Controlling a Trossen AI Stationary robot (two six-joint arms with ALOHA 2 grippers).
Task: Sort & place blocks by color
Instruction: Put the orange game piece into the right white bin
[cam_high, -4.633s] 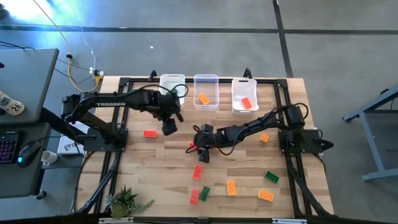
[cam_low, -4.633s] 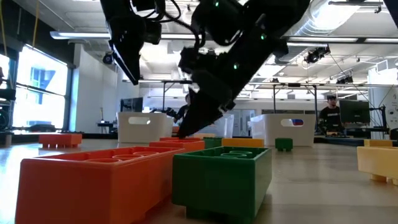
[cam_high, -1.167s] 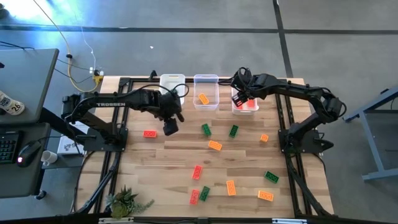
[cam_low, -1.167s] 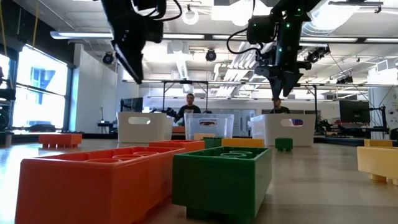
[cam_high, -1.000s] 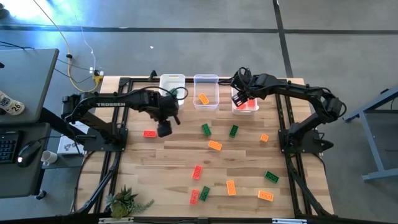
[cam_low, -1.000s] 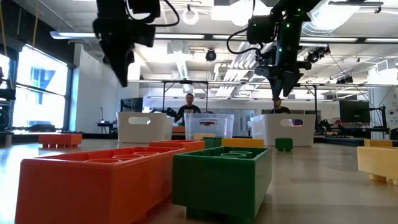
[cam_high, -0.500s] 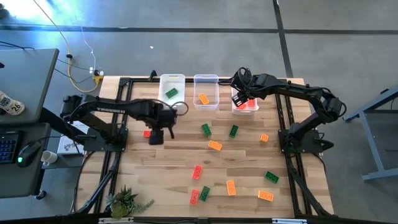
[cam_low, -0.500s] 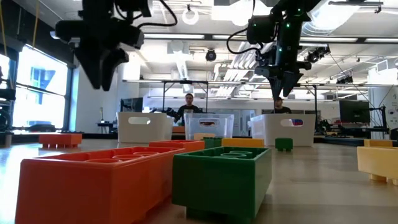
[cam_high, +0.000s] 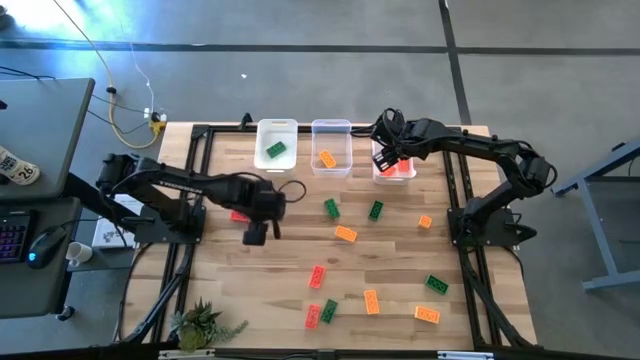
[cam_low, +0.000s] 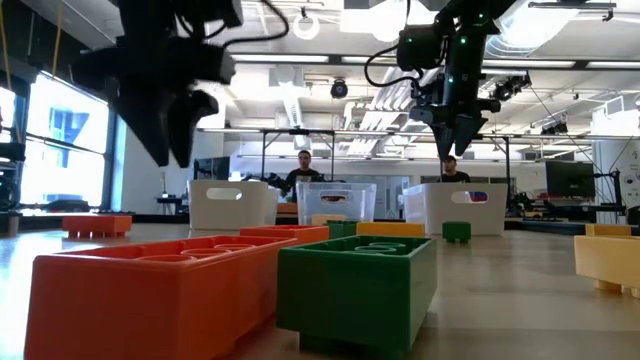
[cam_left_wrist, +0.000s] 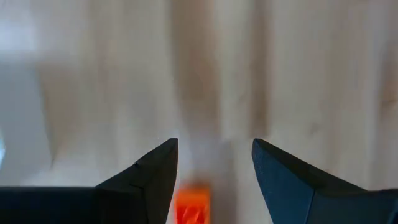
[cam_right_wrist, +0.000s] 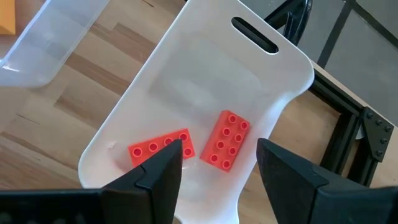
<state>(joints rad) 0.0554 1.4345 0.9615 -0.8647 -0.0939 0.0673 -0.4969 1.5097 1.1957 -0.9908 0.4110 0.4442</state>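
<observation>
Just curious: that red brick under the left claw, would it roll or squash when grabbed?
Probably neither. The red brick looks like hard, flat-sided plastic, so it should sit still, not roll. Being small and smooth, it might slip or twist between the open left gripper.

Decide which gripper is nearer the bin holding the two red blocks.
Right. The right gripper hangs open directly above that bin, the red blocks below it. The left gripper is across the table, over a red block.

Blocks (cam_high: 345, 234) are green, orange and red on a pale striped-wood table (cam_high: 280, 280). The translucent white bins (cam_high: 331, 131) hold one colour each (two studded red bricks (cam_right_wrist: 225, 139) in the right one), and both arms are black.
</observation>
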